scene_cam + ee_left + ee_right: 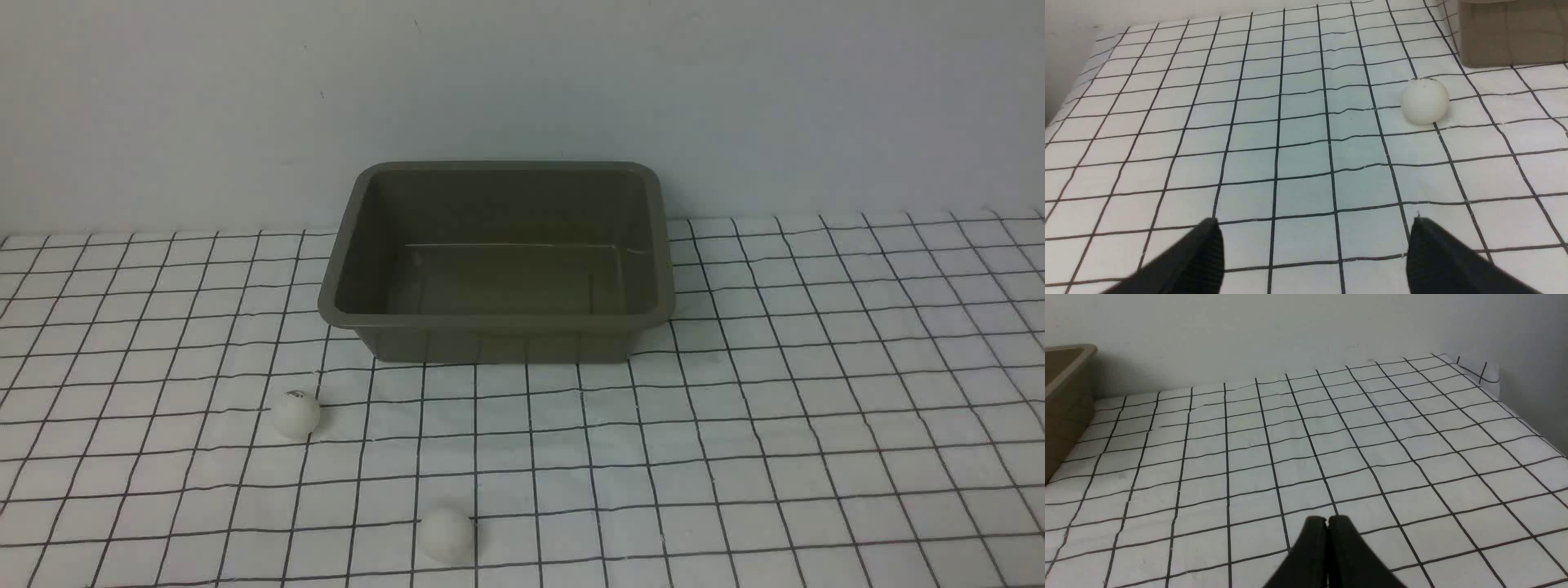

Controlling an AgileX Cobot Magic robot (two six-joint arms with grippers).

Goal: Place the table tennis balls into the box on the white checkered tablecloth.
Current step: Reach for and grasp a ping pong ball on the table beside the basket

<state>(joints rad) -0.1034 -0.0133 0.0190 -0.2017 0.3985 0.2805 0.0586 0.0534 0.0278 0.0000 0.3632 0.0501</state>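
Observation:
The olive-grey box (498, 322) stands empty at the back middle of the white checkered tablecloth (816, 392). One white ball with a small dark mark (295, 414) lies in front of the box's left corner. A second white ball (446, 535) lies nearer me, close to the front edge. Neither gripper shows in the front view. In the left wrist view my left gripper (1314, 228) is open and empty above the cloth, with a ball (1425, 101) ahead and off to one side and a corner of the box (1511, 36) beyond it. My right gripper (1327, 520) is shut and empty over bare cloth.
A plain grey wall (522, 82) runs behind the cloth. In the right wrist view the box's corner (1065, 392) shows at one edge, and the cloth's far corner (1482, 371) meets the wall.

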